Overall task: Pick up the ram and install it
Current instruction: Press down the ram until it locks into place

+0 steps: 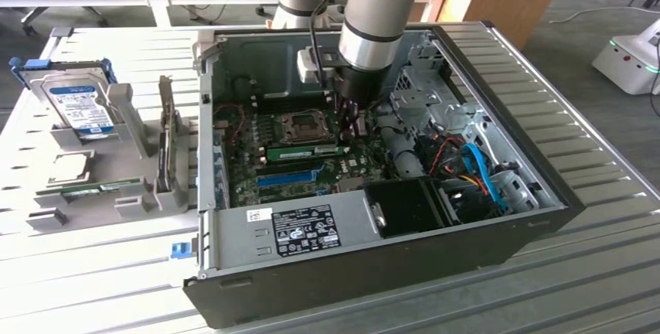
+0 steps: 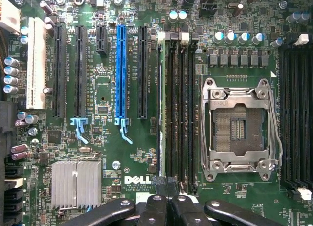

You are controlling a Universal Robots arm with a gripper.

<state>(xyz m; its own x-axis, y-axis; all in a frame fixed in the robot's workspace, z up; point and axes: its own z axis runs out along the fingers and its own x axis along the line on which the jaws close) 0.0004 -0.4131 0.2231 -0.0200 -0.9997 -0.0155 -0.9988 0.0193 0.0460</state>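
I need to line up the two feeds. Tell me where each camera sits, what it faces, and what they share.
Exterior view: off the arm, above and in front of the open computer case, looking down; the arm's silver and blue links and the tool reach inside.
Wrist view: on the wrist, looking straight down at the motherboard; the shut tool shows.
Shared: the blue slot, the processor socket, and the seated ram.

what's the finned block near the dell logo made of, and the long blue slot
Finned block: looks like bare metal, probably aluminium, with pale matte silver ribs. Long blue slot: seems moulded plastic, judging by its even saturated colour and slight gloss.
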